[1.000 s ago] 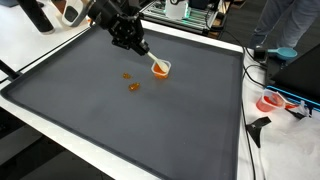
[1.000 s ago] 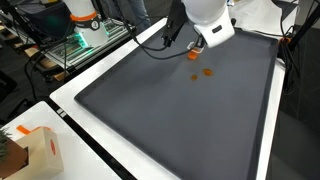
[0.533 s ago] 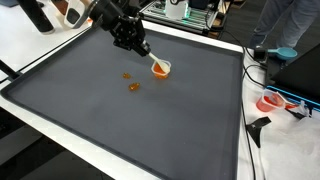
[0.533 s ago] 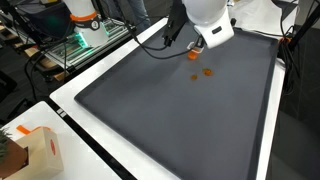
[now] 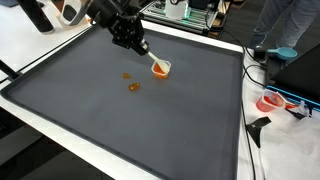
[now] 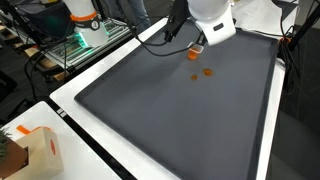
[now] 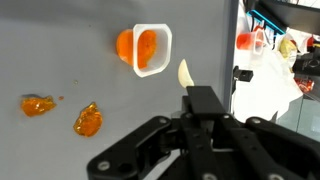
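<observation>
The far orange piece [image 7: 37, 104] and the near orange piece [image 7: 88, 121] lie loose on the tabletop [image 7: 60, 50], off to one side of the hand [image 7: 203, 98] and well apart from it. The clear cup [image 7: 152, 48], holding orange material, stands ahead of the hand. The hand is clamped on a white utensil [image 7: 185, 74]. Gripping the rear end apparently leaves the tip projecting beside the cup rim; contact cannot be confirmed.
</observation>
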`<action>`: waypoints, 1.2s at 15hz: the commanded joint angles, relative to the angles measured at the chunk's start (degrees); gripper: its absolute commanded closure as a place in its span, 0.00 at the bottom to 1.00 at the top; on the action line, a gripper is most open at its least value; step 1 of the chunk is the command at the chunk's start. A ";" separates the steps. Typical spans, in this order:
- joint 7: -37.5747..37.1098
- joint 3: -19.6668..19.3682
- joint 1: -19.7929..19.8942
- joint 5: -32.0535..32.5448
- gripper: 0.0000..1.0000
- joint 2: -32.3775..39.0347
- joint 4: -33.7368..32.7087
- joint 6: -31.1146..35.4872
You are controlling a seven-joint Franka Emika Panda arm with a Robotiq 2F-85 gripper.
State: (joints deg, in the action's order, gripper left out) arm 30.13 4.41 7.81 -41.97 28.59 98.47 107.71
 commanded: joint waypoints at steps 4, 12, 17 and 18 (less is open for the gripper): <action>-7.99 -1.27 -2.26 6.40 0.97 -2.11 -2.40 -1.13; -20.23 -1.91 -6.25 24.54 0.97 -4.60 -5.54 -0.74; -26.37 -2.40 -9.42 35.77 0.97 -5.60 -6.26 -0.18; -27.44 -2.47 -9.95 37.49 0.97 -5.72 -6.37 0.12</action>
State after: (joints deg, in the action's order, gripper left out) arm 6.10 3.00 -0.09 -9.29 23.74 91.83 107.48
